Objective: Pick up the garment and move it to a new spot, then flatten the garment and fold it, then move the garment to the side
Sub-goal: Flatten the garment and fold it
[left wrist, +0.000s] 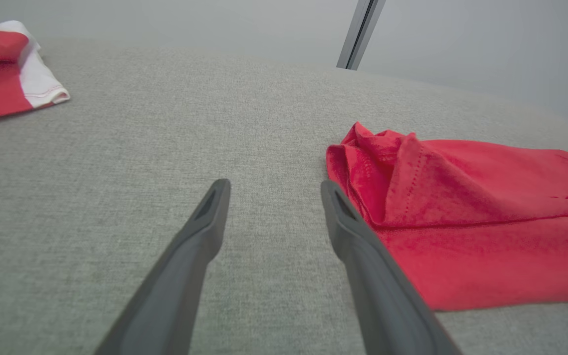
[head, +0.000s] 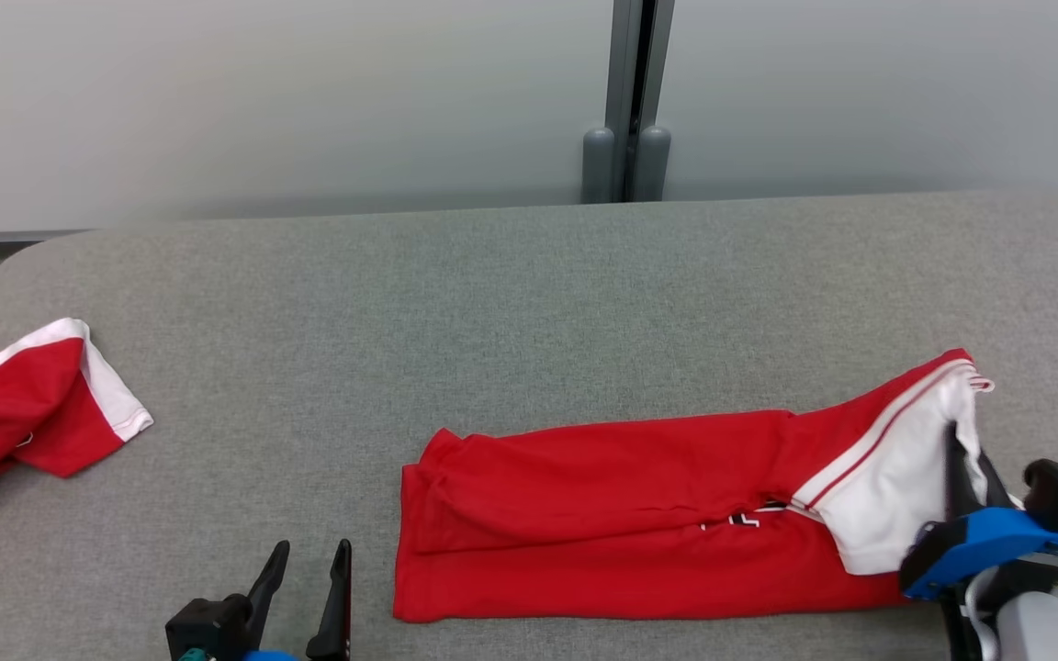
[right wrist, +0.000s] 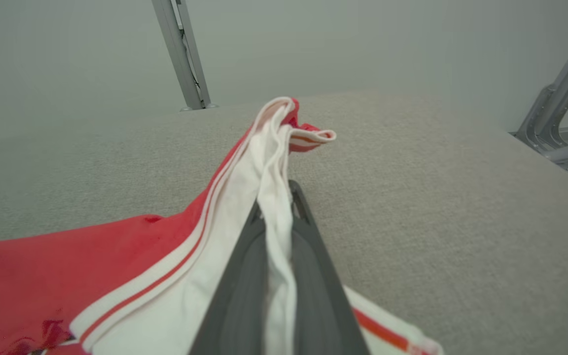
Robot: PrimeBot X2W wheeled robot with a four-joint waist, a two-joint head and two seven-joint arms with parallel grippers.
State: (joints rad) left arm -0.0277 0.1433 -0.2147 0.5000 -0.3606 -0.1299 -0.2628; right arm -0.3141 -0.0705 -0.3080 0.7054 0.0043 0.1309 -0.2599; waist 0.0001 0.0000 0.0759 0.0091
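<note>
garment [head: 621,514]: red, folded lengthwise, lying on the grey desk [head: 492,294] right of centre | right pincer [head: 959,441]: clamped on the garment's white sleeve end, which stands raised | left pincer [head: 312,548]: fingers apart, holding nothing, just beside the garment's hem | second red garment [head: 24,404]: far left, well apart

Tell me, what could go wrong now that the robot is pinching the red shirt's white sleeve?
1. The right gripper pinches only the white fabric sleeve of the folded red fabric garment; pulling from there could drag the folds open.
2. The open left gripper holds nothing beside the garment's other end, so that end may trail or bunch on the grey padded table.
</note>
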